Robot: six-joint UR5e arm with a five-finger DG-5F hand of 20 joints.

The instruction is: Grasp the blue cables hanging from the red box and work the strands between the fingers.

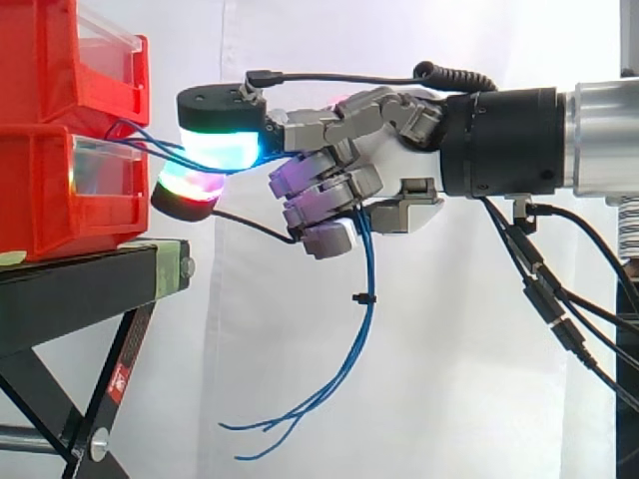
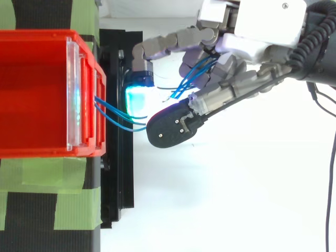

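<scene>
Blue cables [image 1: 369,289] from red box [image 1: 40,200] at 9 o'clock, through hand [image 1: 399,140], loose ends down toward 6 o'clock. Level reach from 3 o'clock; fingers [image 1: 305,180] curled tight around the strands.

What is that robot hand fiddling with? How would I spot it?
Start at the stacked red plastic bins on the black stand. From their front, thin blue cables run through the grey hand and dangle below: the only loose blue strands.
</scene>
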